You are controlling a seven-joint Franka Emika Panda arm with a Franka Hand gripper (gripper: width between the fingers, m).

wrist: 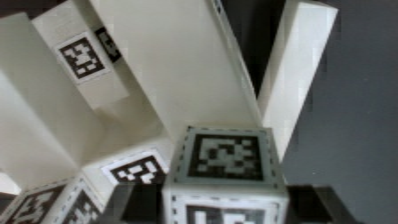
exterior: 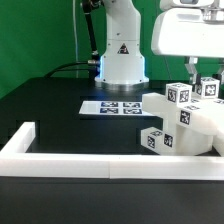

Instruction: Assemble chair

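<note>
The black table is the biggest thing here, with the long white rail fencing its near edge and turning up the exterior view's left side. Behind the rail, toward the middle, lies the marker board, and beyond that board stands the robot's white base.

Taking the rail as landmark, the chair sits just behind its end at the exterior view's right, a heap of white blocks and slabs with square tags showing on several faces. It looks partly put together and seems to rest on the table close to the rail.

The gripper hangs directly over the chair, coming down from the arm's white wrist at the upper right. In the wrist view a small, tagged cube fills the space between the dark fingertips, apparently sitting on the chair frame. The fingers press the cube's sides. Since the chair lies straight below, the next move is probably a twist of the cube.
</note>
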